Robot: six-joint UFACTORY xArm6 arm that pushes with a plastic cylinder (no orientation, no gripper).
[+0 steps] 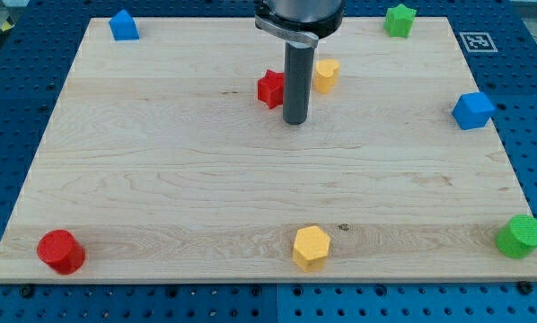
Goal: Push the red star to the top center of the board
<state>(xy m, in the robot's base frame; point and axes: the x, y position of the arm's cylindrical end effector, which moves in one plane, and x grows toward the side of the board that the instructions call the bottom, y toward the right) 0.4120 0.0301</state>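
Observation:
The red star (270, 88) lies on the wooden board (161, 179), just left of centre in the upper part. My tip (294, 121) stands right beside it, at the star's lower right, close to touching. The rod rises from there and partly hides the star's right edge. A yellow heart-shaped block (327, 74) sits just right of the rod, a little higher than the star.
A blue block (123, 25) is at the top left and a green star (399, 19) at the top right. A blue cube (473, 110) is at the right edge, a green cylinder (521, 235) bottom right, a yellow hexagon (311, 247) bottom centre, a red cylinder (61, 251) bottom left.

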